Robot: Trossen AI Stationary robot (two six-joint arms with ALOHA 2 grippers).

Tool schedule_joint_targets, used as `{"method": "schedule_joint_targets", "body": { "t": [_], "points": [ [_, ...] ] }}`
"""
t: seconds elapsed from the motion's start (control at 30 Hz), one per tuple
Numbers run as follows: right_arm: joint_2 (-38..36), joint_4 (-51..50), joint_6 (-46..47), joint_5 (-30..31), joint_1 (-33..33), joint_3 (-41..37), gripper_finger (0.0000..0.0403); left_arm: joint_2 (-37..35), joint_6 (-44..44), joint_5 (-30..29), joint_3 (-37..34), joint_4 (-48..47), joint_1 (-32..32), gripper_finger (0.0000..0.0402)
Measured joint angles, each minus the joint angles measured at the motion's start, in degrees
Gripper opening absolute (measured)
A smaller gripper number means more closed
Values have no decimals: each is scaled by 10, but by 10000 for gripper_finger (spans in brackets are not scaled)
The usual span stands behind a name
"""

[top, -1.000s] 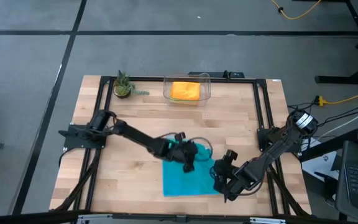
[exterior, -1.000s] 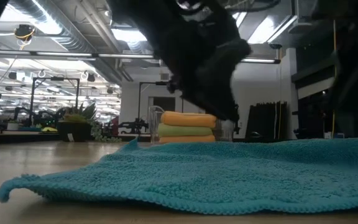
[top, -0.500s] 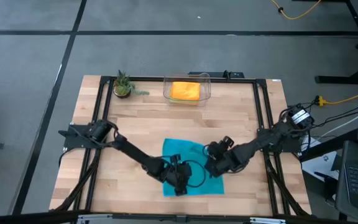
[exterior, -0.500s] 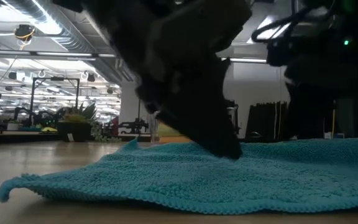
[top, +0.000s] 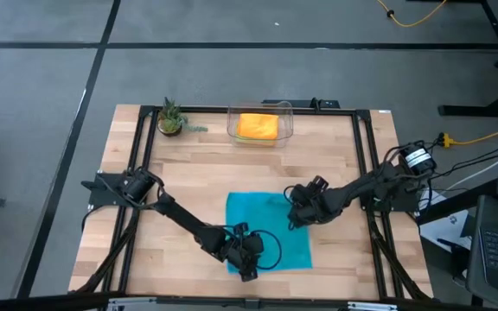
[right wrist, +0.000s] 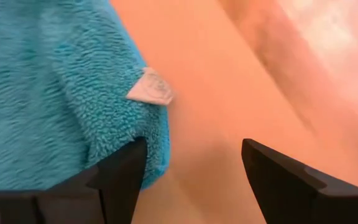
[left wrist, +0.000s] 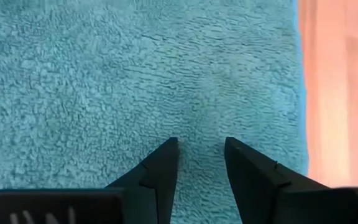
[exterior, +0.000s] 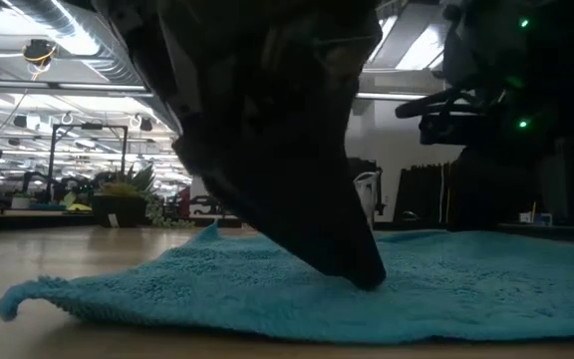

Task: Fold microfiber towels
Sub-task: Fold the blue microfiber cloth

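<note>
One teal microfiber towel (top: 264,230), soft and nubby, lies spread flat on my pale wooden counter (top: 188,173), lower centre of the high view; one edge curls up slightly at the lower left of the low view.

A stack of folded orange and green microfiber towels (top: 257,126), orange on top, sits in a clear plastic bin (top: 284,118) at the upper centre of the high view.

One small potted green plant (top: 171,117) stands upper left of the counter, just left of the bin.

My left end effector (top: 247,261) is over the teal towel's lower left area in the high view; its fingers (left wrist: 160,174) stand a narrow gap apart, tips down at the pile, with nothing between them.

My right end effector (top: 298,210) is at the towel's upper right corner; its fingers (right wrist: 120,177) are spread wide, one on the teal edge beside a small white tag (right wrist: 150,86), the other over bare wood.
</note>
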Motion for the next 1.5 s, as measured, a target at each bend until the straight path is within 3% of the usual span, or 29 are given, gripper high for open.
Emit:
{"method": "schedule_joint_targets", "body": {
  "t": [0.33, 0.57, 0.83, 1.1, 1.5],
  "points": [
    [1, -66, -66, 35, -89, -1, 269, 17, -47, 28, 3, -16, -15, 130],
    [-10, -116, -90, 10, -109, 26, 269, 6, -23, -29, 0, -19, -23, 130],
    [-74, -119, -129, -2, -71, 78, 269, -29, 38, -81, -3, -35, -7, 130],
    [-116, -103, -104, -106, 1, 78, 269, -65, 84, -95, -2, -100, 26, 130],
    [-85, 148, -45, -123, 106, -8, 269, -46, 103, -97, 0, -215, 114, 130]
  ]
}}
